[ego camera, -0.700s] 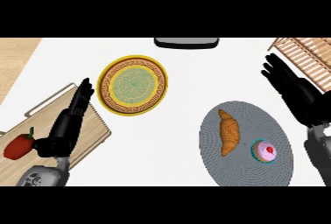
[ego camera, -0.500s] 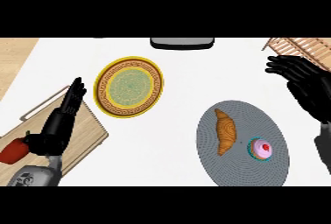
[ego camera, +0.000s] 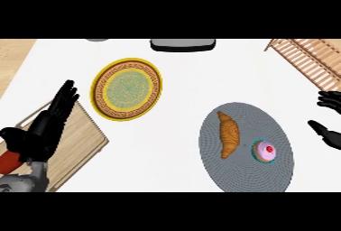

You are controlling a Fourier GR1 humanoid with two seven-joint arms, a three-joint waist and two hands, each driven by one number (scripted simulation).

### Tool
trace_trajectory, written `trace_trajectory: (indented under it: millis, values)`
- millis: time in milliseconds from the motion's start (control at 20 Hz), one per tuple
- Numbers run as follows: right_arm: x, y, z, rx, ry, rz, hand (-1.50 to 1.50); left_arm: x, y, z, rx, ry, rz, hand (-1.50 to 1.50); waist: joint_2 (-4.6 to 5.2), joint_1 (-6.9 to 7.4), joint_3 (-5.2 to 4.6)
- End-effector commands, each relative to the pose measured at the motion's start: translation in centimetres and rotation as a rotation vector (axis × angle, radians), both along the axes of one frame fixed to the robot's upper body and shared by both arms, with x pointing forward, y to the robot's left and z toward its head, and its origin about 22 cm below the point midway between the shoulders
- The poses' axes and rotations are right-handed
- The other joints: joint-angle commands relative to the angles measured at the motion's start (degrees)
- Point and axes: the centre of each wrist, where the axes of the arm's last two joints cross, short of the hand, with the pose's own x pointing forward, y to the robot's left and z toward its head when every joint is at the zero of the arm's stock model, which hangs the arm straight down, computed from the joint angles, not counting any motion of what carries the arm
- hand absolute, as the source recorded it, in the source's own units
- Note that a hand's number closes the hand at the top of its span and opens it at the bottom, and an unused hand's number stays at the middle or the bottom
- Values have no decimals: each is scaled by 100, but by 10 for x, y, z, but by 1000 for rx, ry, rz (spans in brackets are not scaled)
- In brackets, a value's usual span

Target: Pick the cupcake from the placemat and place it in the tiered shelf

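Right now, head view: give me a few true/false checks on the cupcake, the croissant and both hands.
1. The cupcake sits on the placemat. True.
2. The left hand is open, with straight fingers, over the cutting board. True.
3. The croissant lies on the cutting board. False: it lies on the placemat, left of the cupcake.
4. The right hand is curled round the cupcake. False: it is open at the view's right edge, apart from the cupcake.
5. The tiered shelf shows at the upper right, with the cupcake not yet in it. True.
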Motion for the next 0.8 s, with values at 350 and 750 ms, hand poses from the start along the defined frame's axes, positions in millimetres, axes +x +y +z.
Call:
trace_trajectory:
  millis: [350,750]
  values:
    - [-81,2,21,-178,60,141,-150,-8,-1,8,-1,31,2,0,-1,16,-9]
    - [-69,22,70,-442,160,177,-150,-1,-15,8,-9,19,-10,0,16,75,-9]
